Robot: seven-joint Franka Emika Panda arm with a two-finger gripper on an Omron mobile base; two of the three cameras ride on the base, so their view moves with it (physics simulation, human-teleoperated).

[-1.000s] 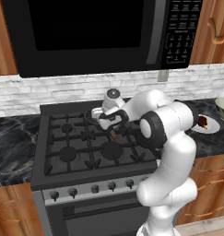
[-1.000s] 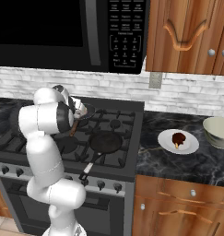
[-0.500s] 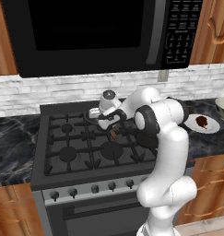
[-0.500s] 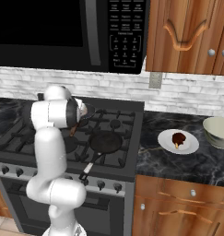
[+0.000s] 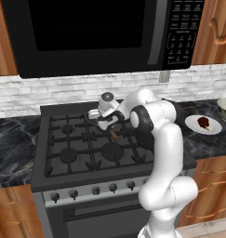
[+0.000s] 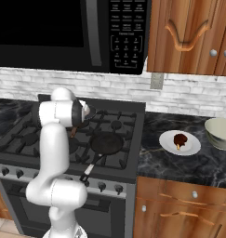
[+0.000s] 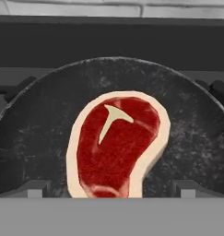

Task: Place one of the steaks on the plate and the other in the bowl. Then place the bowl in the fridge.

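Risk first: fingers (image 7: 111, 193) spread wide and empty, poised just above the bright red steak (image 7: 117, 145), which lies flat in a dark frying pan (image 7: 49, 120) on the stove's rear burner. Could slide off the thin slab on closing, since little height to pinch; could also scrape the pan or nudge it on the grate if lowered too far. Raw steak likely slick and floppy, so may droop or slip out mid-carry.

Red steak: kidney-shaped, glossy, rimmed with pale cream fat, small bone-like T mark inside. Pan: round, matte black, speckled. Second steak (image 6: 180, 139), dark reddish-brown, already resting on the flat white plate (image 6: 168, 143) on the black marbled surface (image 6: 179, 165). Thick-walled cream-green bowl (image 6: 220, 133) just beyond the plate, apparently empty. Another black pan (image 6: 106, 143) on the front burner.
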